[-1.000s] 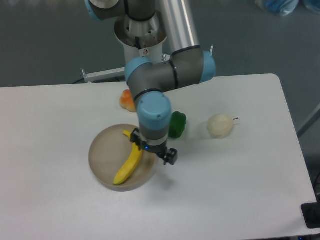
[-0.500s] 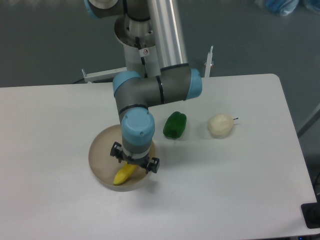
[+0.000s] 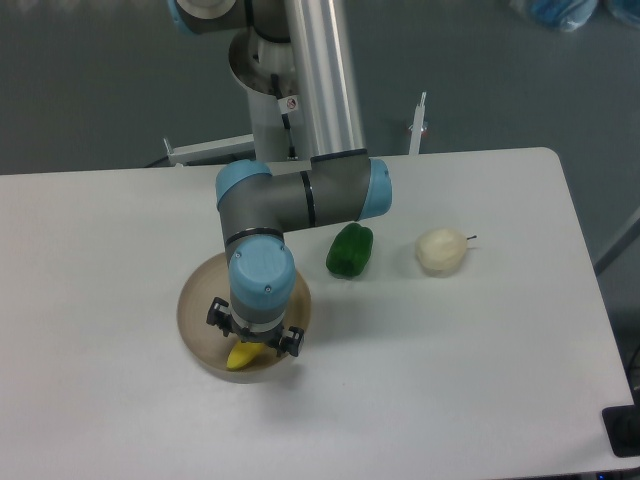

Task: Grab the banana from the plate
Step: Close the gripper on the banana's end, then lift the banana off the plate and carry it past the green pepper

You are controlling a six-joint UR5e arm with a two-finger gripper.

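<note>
On the left side of the white counter point(image 3: 480, 380) we see the plate point(image 3: 194, 318), round and tan with a low rim. The banana point(image 3: 241, 356) lies in the plate, near its front edge, and only its yellow lower end shows. The rest of it is hidden under the arm. The hand point(image 3: 254, 340) hangs right over the banana, with a small black part sticking out on each side. We can tell that the hand is open, because the black fingers show spread wide on each side of the blue and gray wrist point(image 3: 261, 285). To the right of the plate, a shiny green pepper point(image 3: 350, 250) sits on the counter, apart from the plate. Farther right we see a pale cream pear point(image 3: 441, 250) with a thin dark stem, well apart from the pepper.
</note>
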